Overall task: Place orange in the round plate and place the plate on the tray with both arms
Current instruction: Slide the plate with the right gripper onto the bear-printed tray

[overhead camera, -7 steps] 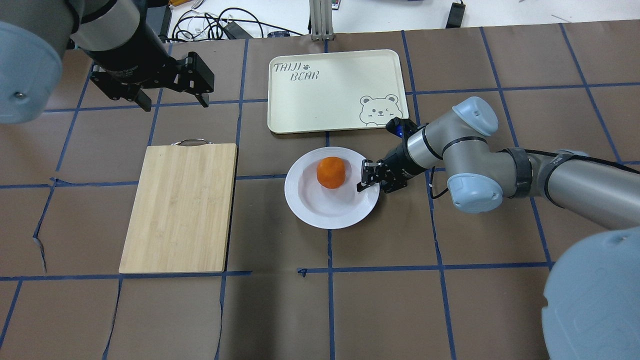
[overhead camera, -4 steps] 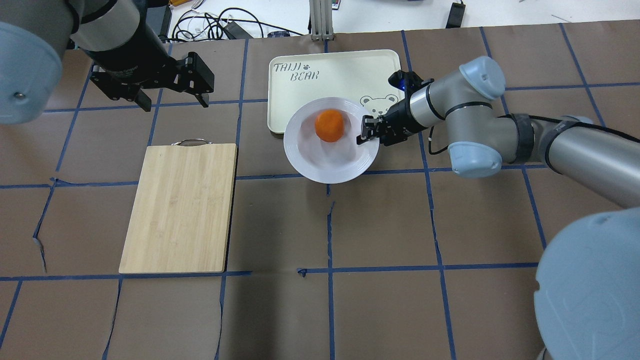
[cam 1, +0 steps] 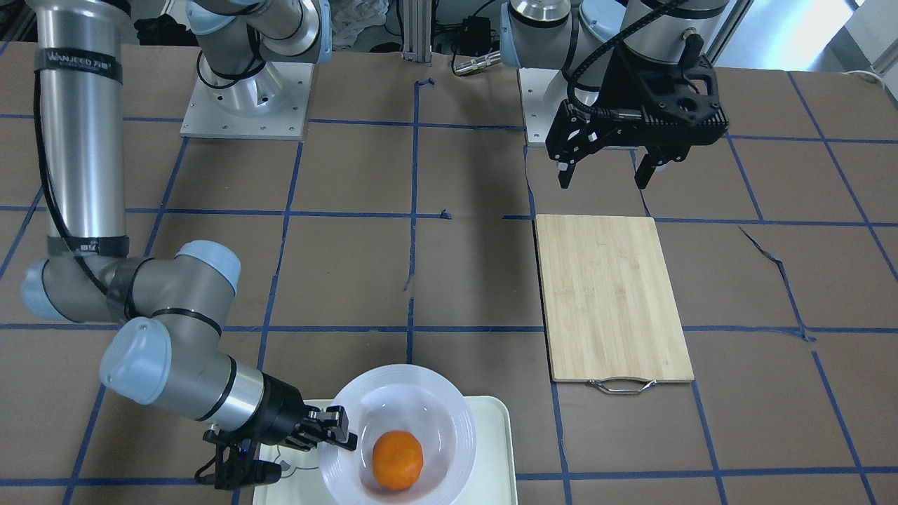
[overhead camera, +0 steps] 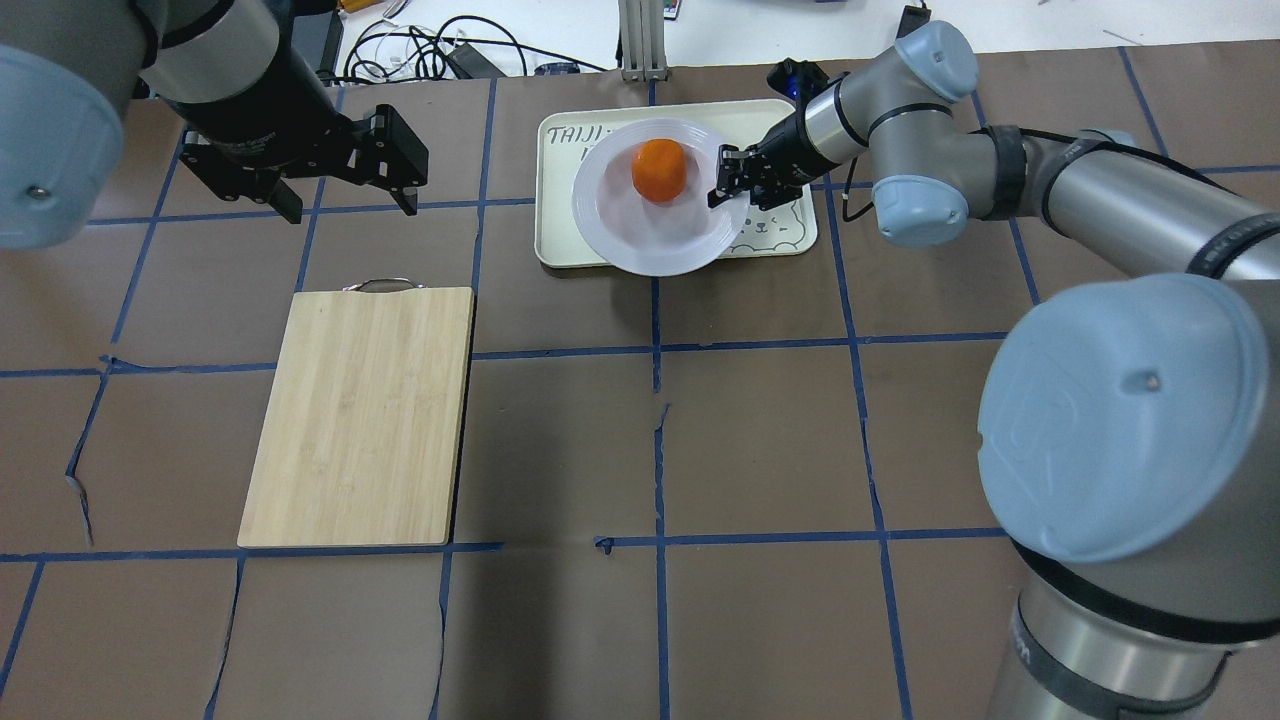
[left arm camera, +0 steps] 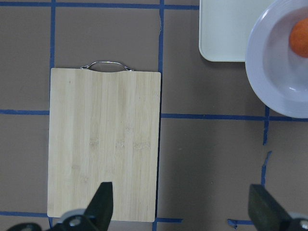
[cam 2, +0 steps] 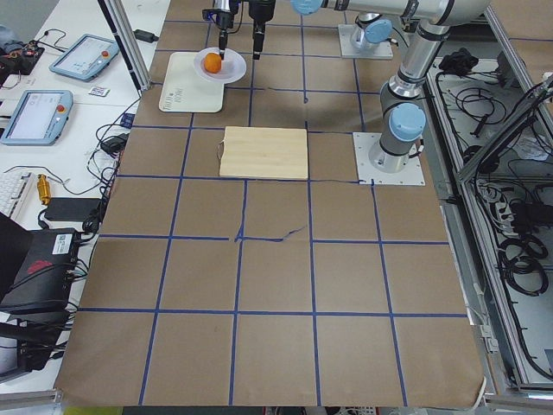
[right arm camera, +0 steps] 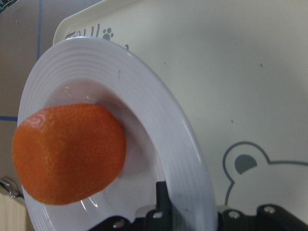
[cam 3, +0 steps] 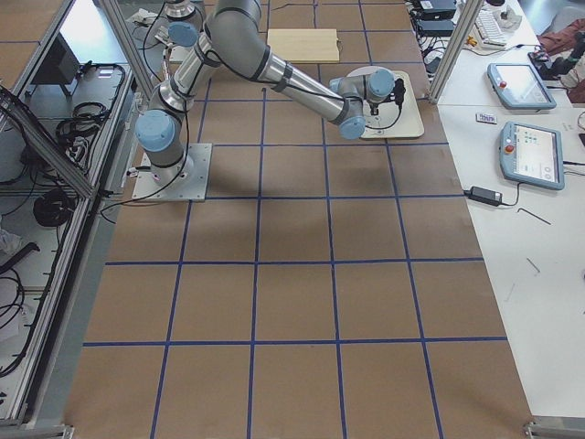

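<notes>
1. The orange (overhead camera: 659,170), bright and dimpled, is spotted sitting in the sunken centre of the round plate (overhead camera: 612,228), upper middle of the overhead view.
2. The glossy white, ridged plate is pinched at its right-hand rim by the right gripper (overhead camera: 722,182) and is carried over the tray (overhead camera: 557,235). Its lower edge overhangs the tray's lower rim, and contact with the tray cannot be judged.
3. The cream tray is laid flat, its printed lower-right corner partly hidden.
4. The left gripper (overhead camera: 350,195) is spread wide at upper left, nothing held.
</notes>
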Robot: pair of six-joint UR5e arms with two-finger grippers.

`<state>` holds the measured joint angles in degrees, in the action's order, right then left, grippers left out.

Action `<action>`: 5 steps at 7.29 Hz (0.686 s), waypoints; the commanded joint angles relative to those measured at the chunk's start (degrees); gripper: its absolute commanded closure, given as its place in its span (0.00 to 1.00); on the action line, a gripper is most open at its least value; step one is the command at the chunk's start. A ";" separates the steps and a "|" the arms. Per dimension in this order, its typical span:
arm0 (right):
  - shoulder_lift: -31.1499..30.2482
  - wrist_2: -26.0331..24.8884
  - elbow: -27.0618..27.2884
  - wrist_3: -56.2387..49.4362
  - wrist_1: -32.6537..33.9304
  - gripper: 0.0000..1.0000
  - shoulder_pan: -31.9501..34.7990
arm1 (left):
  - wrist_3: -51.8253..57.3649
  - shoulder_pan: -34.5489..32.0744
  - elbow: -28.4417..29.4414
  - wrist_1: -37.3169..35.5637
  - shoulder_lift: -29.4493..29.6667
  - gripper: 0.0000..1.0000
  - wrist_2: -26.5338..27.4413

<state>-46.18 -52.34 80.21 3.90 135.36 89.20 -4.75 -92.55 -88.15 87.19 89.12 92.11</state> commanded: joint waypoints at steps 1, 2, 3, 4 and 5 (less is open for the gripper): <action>4.77 0.04 -4.79 1.20 -0.09 1.00 0.10 | 0.00 0.00 0.00 0.00 0.00 0.00 0.00; 4.78 0.04 -4.71 1.72 -0.09 0.99 0.10 | 0.00 0.00 0.00 0.00 0.00 0.00 0.00; 4.78 -0.48 -4.71 1.64 0.00 0.73 0.10 | 0.00 0.00 0.00 0.00 0.00 0.00 0.00; 4.35 -0.75 -4.71 2.07 -0.09 0.01 0.01 | 0.00 0.00 0.00 0.00 0.00 0.00 0.00; 3.13 -1.27 -4.63 3.12 -1.22 0.00 -0.08 | 0.00 0.00 0.00 0.00 0.00 0.00 0.00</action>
<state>-42.00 -53.06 75.55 6.06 135.02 89.22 -4.75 -92.55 -88.15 87.19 89.12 92.11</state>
